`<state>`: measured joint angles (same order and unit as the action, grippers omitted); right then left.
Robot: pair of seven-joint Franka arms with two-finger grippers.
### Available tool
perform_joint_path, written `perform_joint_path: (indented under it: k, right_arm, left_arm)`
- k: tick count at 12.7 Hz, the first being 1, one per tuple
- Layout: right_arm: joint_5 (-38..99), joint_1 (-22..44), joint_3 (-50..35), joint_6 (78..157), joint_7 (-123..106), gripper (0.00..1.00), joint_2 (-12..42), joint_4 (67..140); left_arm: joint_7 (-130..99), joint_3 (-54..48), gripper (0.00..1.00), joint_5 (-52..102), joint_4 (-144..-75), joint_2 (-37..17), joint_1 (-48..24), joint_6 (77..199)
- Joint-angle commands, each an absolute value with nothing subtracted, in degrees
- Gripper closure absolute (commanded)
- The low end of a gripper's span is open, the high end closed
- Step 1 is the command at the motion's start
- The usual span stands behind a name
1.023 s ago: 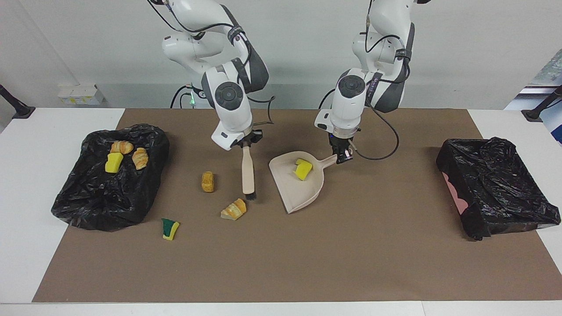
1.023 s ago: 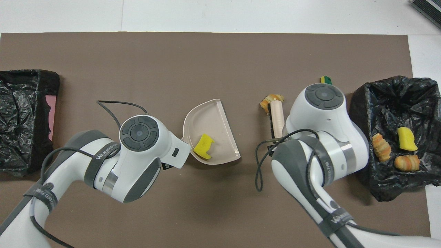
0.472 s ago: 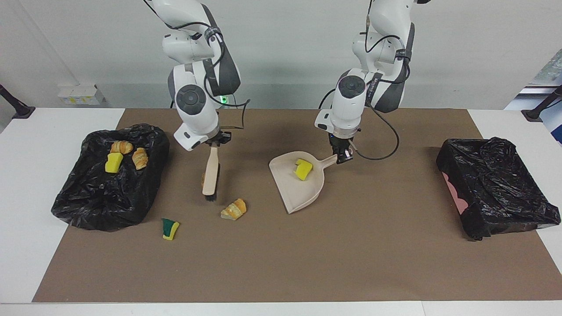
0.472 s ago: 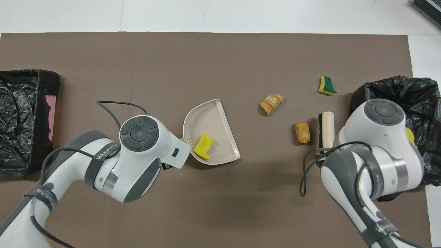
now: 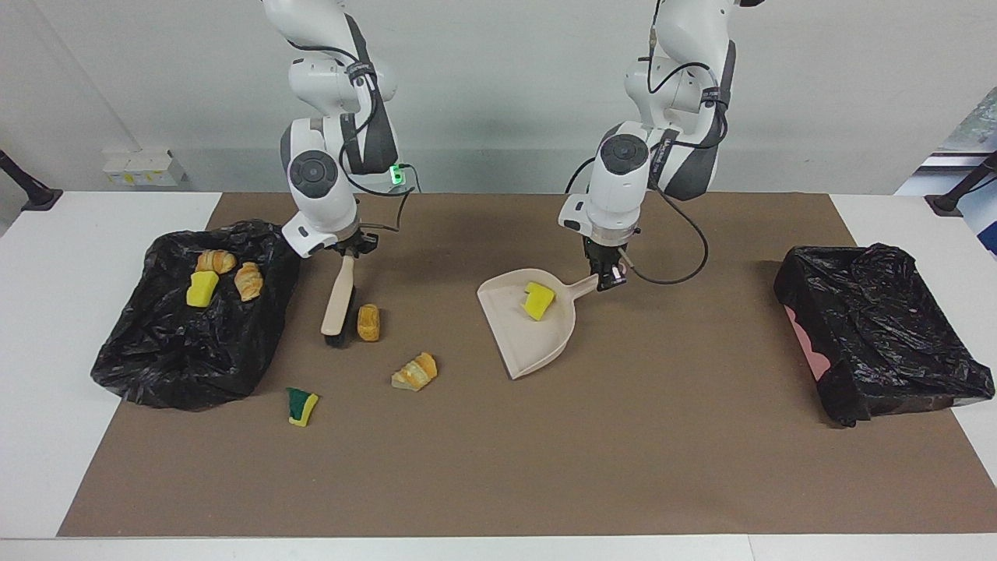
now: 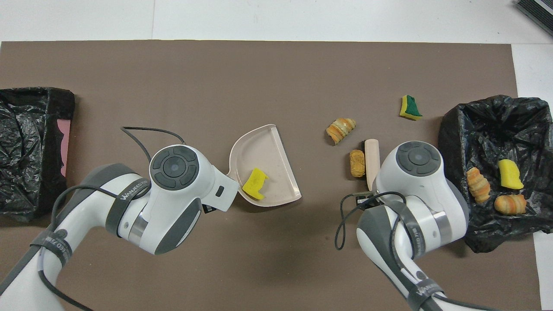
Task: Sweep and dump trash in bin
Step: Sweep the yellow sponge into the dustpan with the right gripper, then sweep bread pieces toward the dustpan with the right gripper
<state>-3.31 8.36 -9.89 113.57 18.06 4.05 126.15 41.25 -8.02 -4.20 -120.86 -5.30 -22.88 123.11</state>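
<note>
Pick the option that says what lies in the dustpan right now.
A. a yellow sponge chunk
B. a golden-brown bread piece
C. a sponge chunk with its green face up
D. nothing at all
A: a single yellow sponge chunk lies in the dustpan, near the handle that the left end effector holds, while the bread pieces and the green-faced chunk lie on the mat outside it.

brown mat (image 5: 545, 452) on white table (image 5: 47, 327), second lined bin (image 5: 880, 327).

Beige dustpan (image 6: 276, 151) mid-mat w/ yellow sponge chunk (image 6: 255, 183) inside; brush (image 6: 371, 162) touching brown bread bit (image 6: 357, 163) at its 9 o'clock.
</note>
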Motion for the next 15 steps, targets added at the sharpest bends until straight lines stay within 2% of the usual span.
perform_joint_path:
  k: [1, 6, 8, 11, 15]
  right_arm:
    - [0.3, 12.8, -10.3, 113.6, 18.5, 1.0, 9.2, 120.7]
    - [15.9, 20.2, -10.3, 113.3, 13.6, 1.0, 11.2, 114.5]
    - [16.8, 20.7, -10.3, 110.8, 13.3, 1.0, 12.0, 110.3]
    - [14.4, 17.9, -9.7, 105.7, 13.3, 1.0, 11.9, 106.6]
    - [-0.1, 13.1, -9.8, 103.4, 13.3, 1.0, 12.4, 103.3]
  left_arm:
    - [40.3, -8.1, 1.0, -5.2, -123.0, -3.5, -22.4, 124.6]
    - [40.3, -8.1, 1.0, -5.2, -123.3, -3.4, -21.8, 124.6]
    - [40.3, -8.1, 1.0, -5.2, -123.3, -3.4, -21.8, 124.6]
    - [40.1, -8.1, 1.0, -5.2, -123.3, -3.4, -21.7, 124.6]
    - [37.7, -8.1, 1.0, -5.0, -123.3, -3.4, -21.3, 124.6]
